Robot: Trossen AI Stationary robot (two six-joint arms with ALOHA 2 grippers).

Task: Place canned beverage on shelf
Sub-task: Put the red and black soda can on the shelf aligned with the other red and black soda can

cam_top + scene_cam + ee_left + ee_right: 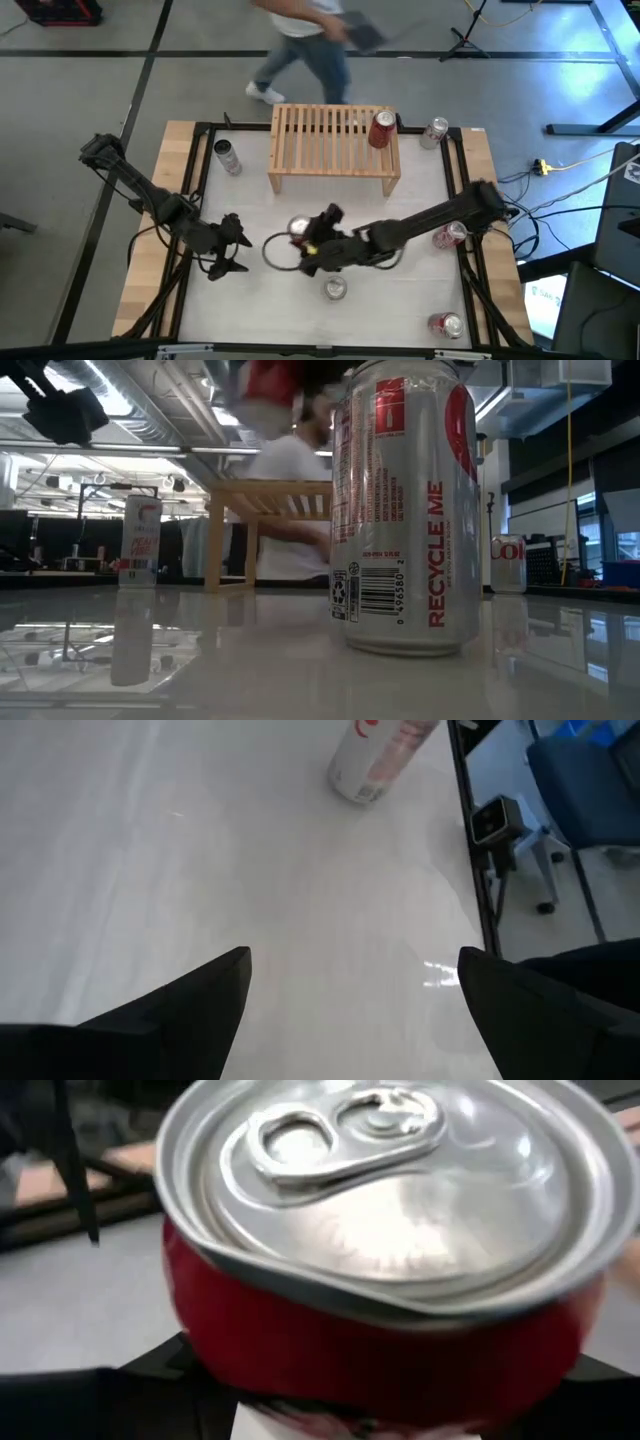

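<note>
Right gripper point(305, 243) is clamped on a red can point(380, 1280) mid-table, well above the surface. Judged: a rigid but dentable shell, smooth and slippery, best gripped across mid-body, kept upright. Left gripper point(228, 250) waits alongside, fingers point(190, 1010) spread and empty. Beyond, the shelf point(330, 150) already carries one can at its right end
</note>
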